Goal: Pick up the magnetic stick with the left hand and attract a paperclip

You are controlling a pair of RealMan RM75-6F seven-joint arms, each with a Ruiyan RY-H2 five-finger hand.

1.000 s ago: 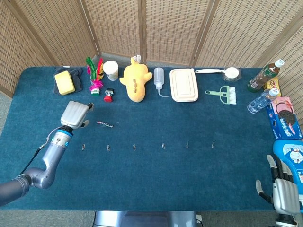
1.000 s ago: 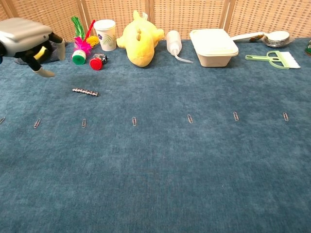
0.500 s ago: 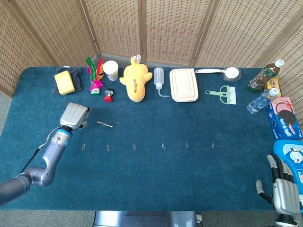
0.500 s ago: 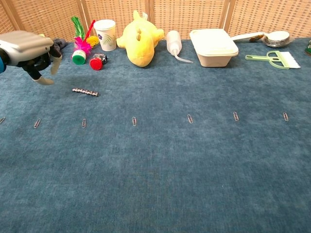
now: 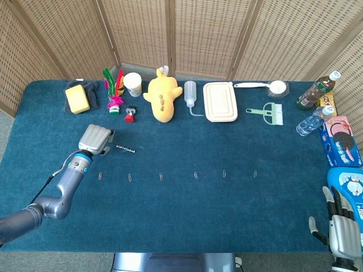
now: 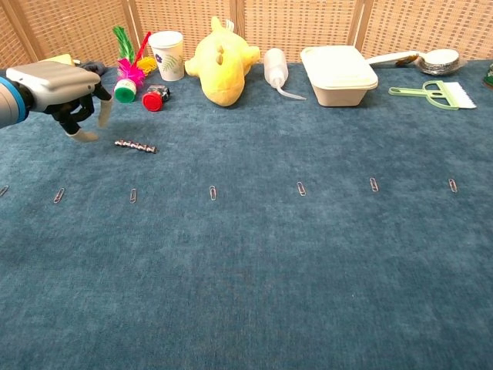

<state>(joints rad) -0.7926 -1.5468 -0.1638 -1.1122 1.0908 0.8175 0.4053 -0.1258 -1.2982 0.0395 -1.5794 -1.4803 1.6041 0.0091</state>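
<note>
The magnetic stick [image 5: 126,149] [image 6: 135,146] is a short beaded metal rod lying flat on the blue cloth. My left hand [image 5: 95,139] [image 6: 65,92] hovers just to its left, palm down with fingers hanging apart, holding nothing and not touching the stick. A row of several paperclips [image 5: 160,176] [image 6: 213,193] lies across the cloth in front of the stick. My right hand [image 5: 342,232] hovers at the table's near right corner, fingers spread and empty; the chest view does not show it.
Along the back stand a yellow sponge [image 5: 77,98], shuttlecock [image 5: 115,90], paper cup [image 5: 133,84], yellow plush [image 5: 161,95], squeeze bottle [image 5: 190,93], lunch box [image 5: 220,101], spoon [image 5: 266,86] and green brush [image 5: 267,113]. Bottles and snack packs [image 5: 337,139] line the right edge.
My left hand has shifted right and lowered toward the magnetic stick. The stick, paperclips and right hand have not moved.
</note>
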